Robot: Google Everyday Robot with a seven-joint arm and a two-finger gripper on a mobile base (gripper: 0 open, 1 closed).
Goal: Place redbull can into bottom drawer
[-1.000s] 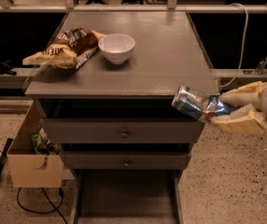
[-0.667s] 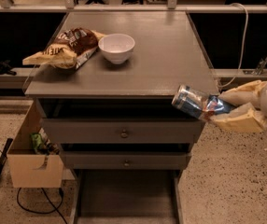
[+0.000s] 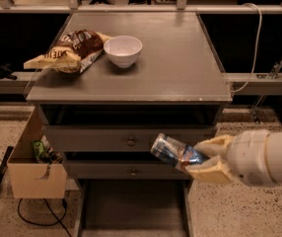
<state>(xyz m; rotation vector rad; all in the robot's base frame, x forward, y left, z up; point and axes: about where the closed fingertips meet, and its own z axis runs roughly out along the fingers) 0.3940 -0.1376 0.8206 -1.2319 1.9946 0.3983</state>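
Grey cabinet point(image 3: 170, 73) on speckled floor point(image 3: 239, 216): 1 gripper point(image 3: 200, 160), at lower right, has 2 fingers point(image 3: 211, 145) clamped on the can point(image 3: 172, 151), its long axis tilted up-left before the upper fronts point(image 3: 96, 141), with the open bottom drawer point(image 3: 131, 209) below-left.

The gripper point(image 3: 199, 160), jaws clamped on the tilted redbull can point(image 3: 172, 150), hovers above the open bottom drawer point(image 3: 131, 207).
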